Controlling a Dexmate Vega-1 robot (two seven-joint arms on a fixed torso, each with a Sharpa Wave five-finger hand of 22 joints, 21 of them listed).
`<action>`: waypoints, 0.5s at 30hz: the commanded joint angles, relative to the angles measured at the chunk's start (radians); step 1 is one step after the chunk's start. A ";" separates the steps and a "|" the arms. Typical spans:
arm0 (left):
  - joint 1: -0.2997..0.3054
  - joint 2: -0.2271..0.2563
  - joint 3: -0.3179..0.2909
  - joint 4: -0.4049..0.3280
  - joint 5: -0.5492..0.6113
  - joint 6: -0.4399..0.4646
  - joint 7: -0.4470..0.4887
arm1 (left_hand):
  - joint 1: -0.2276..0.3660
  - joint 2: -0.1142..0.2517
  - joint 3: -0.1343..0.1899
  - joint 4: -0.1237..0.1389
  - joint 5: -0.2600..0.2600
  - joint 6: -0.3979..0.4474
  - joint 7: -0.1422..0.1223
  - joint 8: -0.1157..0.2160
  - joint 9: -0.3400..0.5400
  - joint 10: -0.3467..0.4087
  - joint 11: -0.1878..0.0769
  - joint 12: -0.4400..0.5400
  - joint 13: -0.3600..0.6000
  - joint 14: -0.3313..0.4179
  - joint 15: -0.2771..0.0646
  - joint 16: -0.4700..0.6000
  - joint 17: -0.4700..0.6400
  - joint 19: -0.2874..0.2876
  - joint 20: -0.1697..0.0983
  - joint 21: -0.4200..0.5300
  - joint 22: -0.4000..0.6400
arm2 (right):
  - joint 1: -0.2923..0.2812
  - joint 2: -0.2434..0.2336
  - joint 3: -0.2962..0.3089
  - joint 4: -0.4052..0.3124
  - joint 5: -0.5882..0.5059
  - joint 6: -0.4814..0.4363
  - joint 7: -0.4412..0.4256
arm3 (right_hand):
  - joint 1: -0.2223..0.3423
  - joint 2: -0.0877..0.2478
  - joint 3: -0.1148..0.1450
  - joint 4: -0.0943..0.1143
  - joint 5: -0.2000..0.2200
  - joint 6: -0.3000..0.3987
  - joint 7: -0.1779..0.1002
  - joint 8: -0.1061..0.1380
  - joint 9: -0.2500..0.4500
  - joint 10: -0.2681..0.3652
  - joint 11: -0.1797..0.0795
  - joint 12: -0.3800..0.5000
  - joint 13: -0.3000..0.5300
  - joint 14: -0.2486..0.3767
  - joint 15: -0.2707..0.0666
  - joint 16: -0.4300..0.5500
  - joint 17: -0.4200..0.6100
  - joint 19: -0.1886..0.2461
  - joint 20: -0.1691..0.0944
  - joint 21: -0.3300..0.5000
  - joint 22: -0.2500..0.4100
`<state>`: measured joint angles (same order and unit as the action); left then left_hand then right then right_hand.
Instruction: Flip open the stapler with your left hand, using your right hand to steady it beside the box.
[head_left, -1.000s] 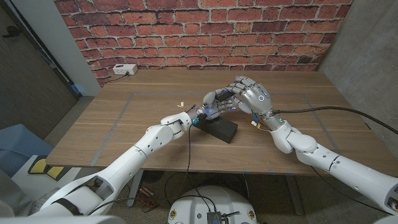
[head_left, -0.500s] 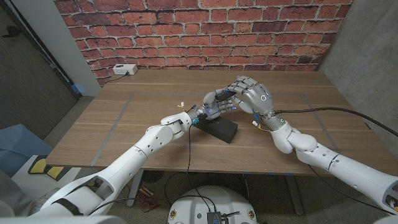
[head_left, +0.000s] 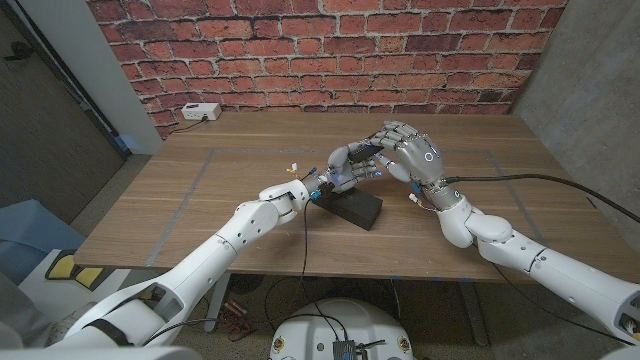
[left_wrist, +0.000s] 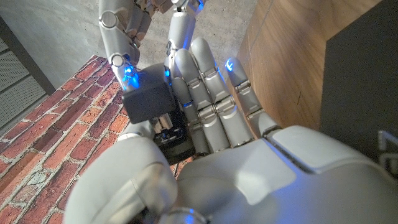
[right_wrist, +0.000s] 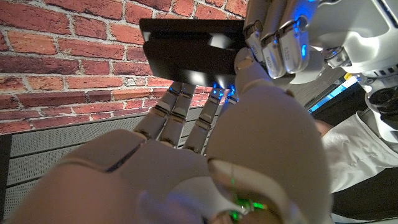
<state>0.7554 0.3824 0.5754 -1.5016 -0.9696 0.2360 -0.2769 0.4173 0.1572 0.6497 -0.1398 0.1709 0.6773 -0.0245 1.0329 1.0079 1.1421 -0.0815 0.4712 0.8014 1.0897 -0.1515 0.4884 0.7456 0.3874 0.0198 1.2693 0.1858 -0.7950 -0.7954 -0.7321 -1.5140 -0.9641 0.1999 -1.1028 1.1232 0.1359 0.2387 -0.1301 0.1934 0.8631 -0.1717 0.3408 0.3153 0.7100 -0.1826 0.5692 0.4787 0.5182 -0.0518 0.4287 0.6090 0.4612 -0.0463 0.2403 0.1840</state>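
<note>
In the head view the stapler (head_left: 338, 178) is mostly covered by the right hand (head_left: 400, 155) and the left hand (head_left: 298, 193), so whether its top is raised cannot be told. The box (head_left: 354, 208) is partly hidden behind them. In the left wrist view the left hand's own fingers (left_wrist: 208, 93) cover the stapler's far side, and the table (left_wrist: 280, 56) is cut off by the picture's edge.

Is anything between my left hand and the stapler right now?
Nothing visible. The left hand is already at the stapler, fingers against it in the left wrist view, with the right hand on its far side. The black box lies below them.
</note>
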 joint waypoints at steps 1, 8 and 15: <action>0.006 0.001 0.001 -0.005 0.003 0.001 0.007 | 0.027 0.036 0.168 0.157 0.005 0.027 -0.018 0.003 0.003 0.004 -0.002 0.007 0.003 0.005 -0.004 0.007 0.001 -0.004 0.000 0.005 0.003 | -0.048 0.054 0.099 0.035 0.017 0.102 -0.014 | 0.034 0.044 0.024 0.017 0.004 0.015 -0.009 0.009 0.056 0.015 -0.016 0.015 0.023 0.009 -0.188 -0.007 0.006 0.000 -0.129 0.004 0.005; 0.011 0.002 0.002 -0.009 0.005 -0.002 0.012 | 0.026 0.035 0.168 0.156 0.004 0.043 -0.008 -0.009 -0.025 0.008 -0.001 0.008 0.000 0.007 -0.001 0.008 -0.002 -0.005 0.000 0.007 0.003 | -0.054 0.071 0.122 0.046 0.037 0.150 -0.014 | 0.036 0.044 0.025 0.018 0.003 0.013 -0.008 0.007 0.060 0.014 -0.016 0.015 0.024 0.010 -0.188 -0.011 0.011 0.000 -0.127 0.004 0.005; 0.010 0.013 0.008 -0.019 0.019 -0.004 0.011 | 0.013 0.036 0.181 0.168 0.006 0.101 0.023 -0.048 -0.120 -0.016 0.014 -0.039 -0.053 -0.009 0.003 -0.027 -0.062 -0.006 -0.007 0.007 0.000 | -0.062 0.073 0.134 0.040 0.041 0.166 -0.014 | 0.038 0.044 0.025 0.019 0.003 0.013 -0.006 0.005 0.063 0.013 -0.015 0.015 0.026 0.011 -0.188 -0.016 0.015 -0.002 -0.127 0.004 0.005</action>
<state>0.7631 0.3845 0.5774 -1.5127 -0.9671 0.2365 -0.2689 0.4158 0.1586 0.6526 -0.1426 0.1689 0.7500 0.0071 0.9988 0.9173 1.1354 -0.0711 0.4528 0.7679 1.0929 -0.1517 0.4785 0.7065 0.3835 0.0159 1.2693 0.1860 -0.8370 -0.7429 -0.6412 -1.4800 -0.9375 0.3216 -1.1131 1.1231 0.1359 0.2386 -0.1300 0.1913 0.8702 -0.1791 0.3445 0.3156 0.7199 -0.1932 0.5692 0.4783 0.5182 -0.0518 0.4140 0.6190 0.4611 -0.0463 0.2402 0.1840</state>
